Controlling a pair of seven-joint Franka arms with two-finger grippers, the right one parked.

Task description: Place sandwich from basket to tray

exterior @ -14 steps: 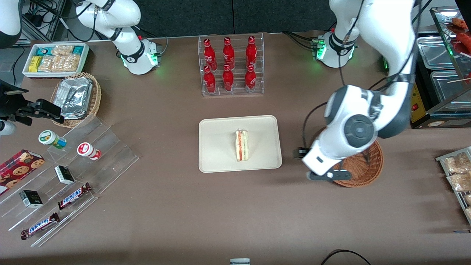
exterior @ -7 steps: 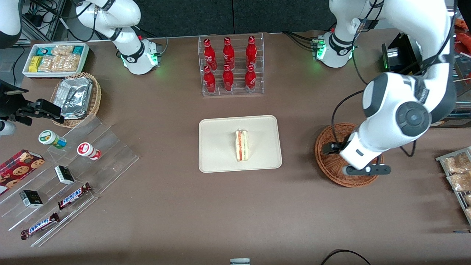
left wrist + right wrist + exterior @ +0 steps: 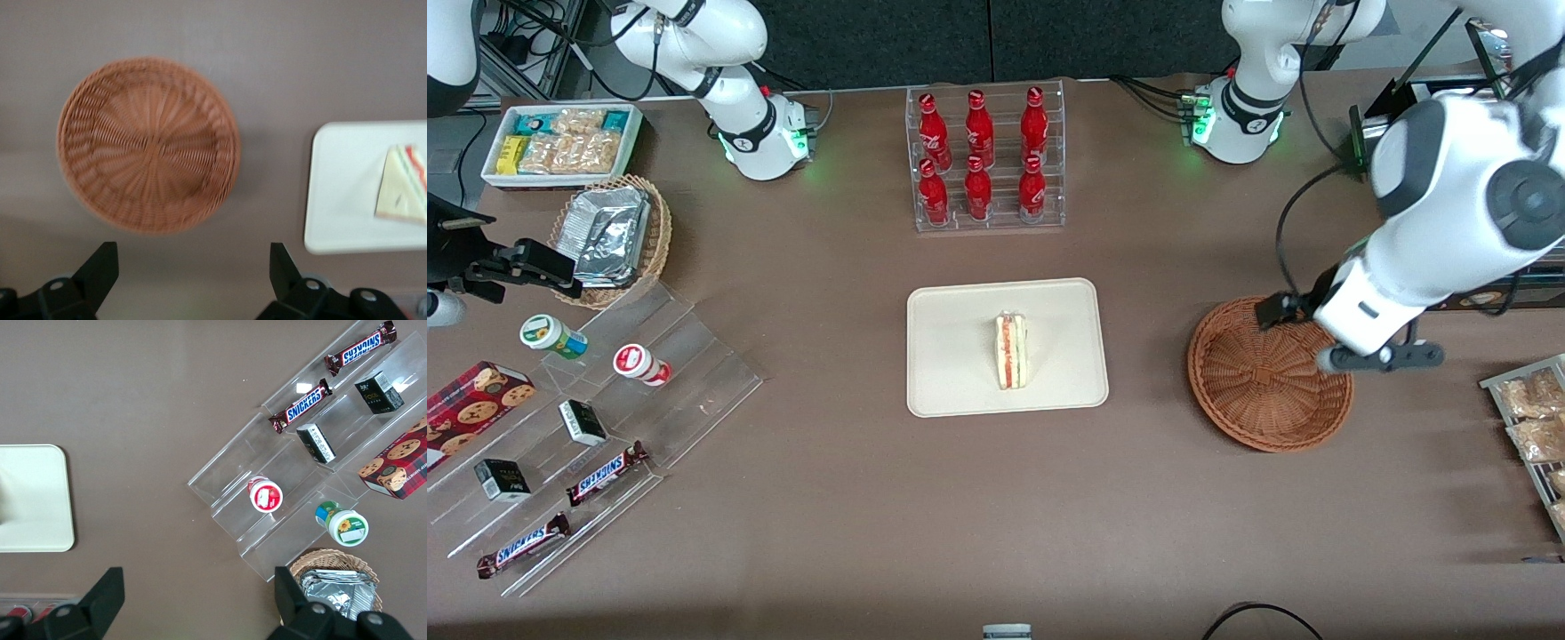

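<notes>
I count 1 small triangular sandwich of white bread with red-orange and green filling stripes (image 3: 1011, 351), lying on 1 flat cream-beige rectangular tray with rounded corners (image 3: 947, 356) at the middle of the brown tabletop (image 3: 854, 498), a little off the tray's centre toward my end of the table. 1 round reddish-brown woven wicker basket (image 3: 1254, 391) sits near the tray, toward my end of the table, with nothing in it. Farther from the front camera stands 1 clear acrylic rack (image 3: 987, 160) holding 6 red bottles (image 3: 978, 188).

My gripper (image 3: 193, 270) hangs above the tabletop near the basket's rim, carrying nothing, its 2 black fingers (image 3: 99, 270) spread wide apart. My white arm (image 3: 1449, 213) reaches in from the table's edge at my end, the wrist over the basket's edge.

Toward the parked arm's end of the table are 1 clear stepped display (image 3: 685, 356) carrying 2 Snickers bars (image 3: 605, 471), 1 tan wicker basket with silver foil packs (image 3: 609, 236) and 1 white bin of snack packets (image 3: 560, 142).
</notes>
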